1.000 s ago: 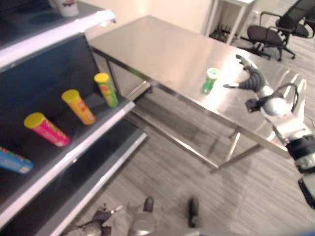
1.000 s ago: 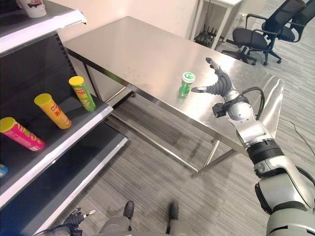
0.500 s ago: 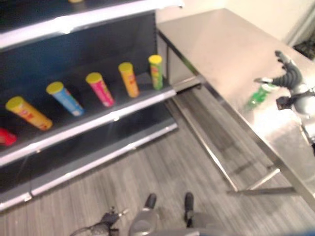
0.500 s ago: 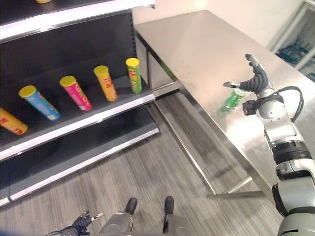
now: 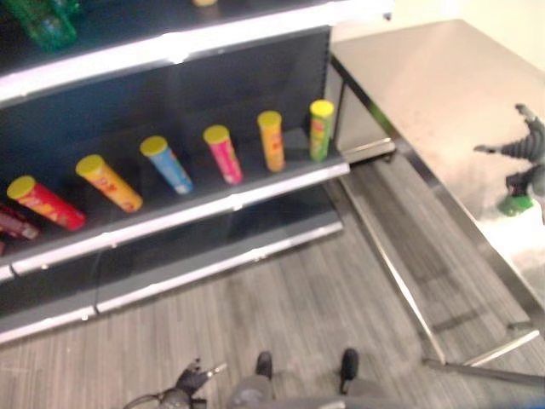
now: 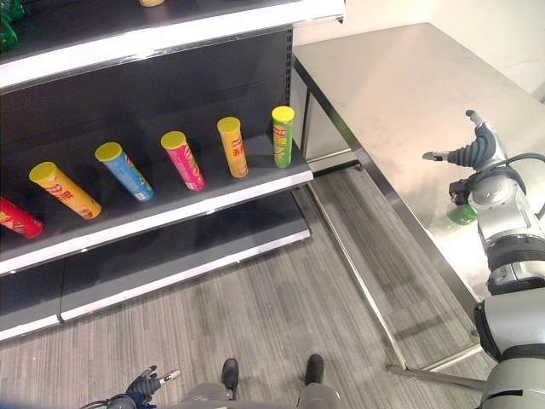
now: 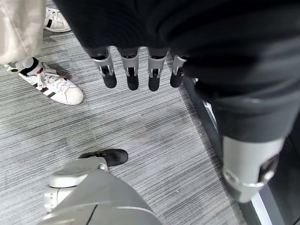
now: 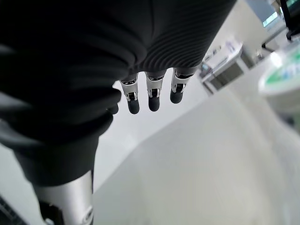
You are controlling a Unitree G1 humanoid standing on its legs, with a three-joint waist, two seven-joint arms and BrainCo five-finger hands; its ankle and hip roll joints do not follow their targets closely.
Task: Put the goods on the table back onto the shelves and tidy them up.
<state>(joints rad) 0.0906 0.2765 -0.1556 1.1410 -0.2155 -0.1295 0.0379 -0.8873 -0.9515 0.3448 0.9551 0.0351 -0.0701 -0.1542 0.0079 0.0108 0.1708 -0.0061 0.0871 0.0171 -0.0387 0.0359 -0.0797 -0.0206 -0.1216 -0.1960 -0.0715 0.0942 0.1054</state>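
While the right hand (image 5: 526,152) hovered over the steel surface (image 5: 443,94) in the left eye view, its fingers were spread apart and straight, holding nothing. The green can (image 5: 515,204) stood on the surface just below that hand, apparently not yet grasped; contact could not be confirmed. My reading: the hand was poised above the can to close on it for transfer to the shelf (image 5: 179,213).

Right eye view: same arrangement. The can (image 6: 463,213) showed as a small green body, largely hidden behind the right hand (image 6: 477,153). On the shelf (image 6: 170,217), well apart from the can, six tall tubes stood upright in a row, mostly yellow-lidded: green tube (image 6: 282,135) nearest the surface, then orange (image 6: 232,146), pink (image 6: 182,159), blue (image 6: 123,170), yellow (image 6: 64,189) and red (image 6: 17,216). They looked tilted only from the camera's angle.

Left wrist view: left hand (image 7: 136,70) hung over the floor, fingers relaxed and apart, idle. A person's white shoe (image 7: 51,86) stood near.

Right wrist view: fingers (image 8: 152,96) extended, empty; the can's green-and-white lid (image 8: 283,79) lay just beside them.
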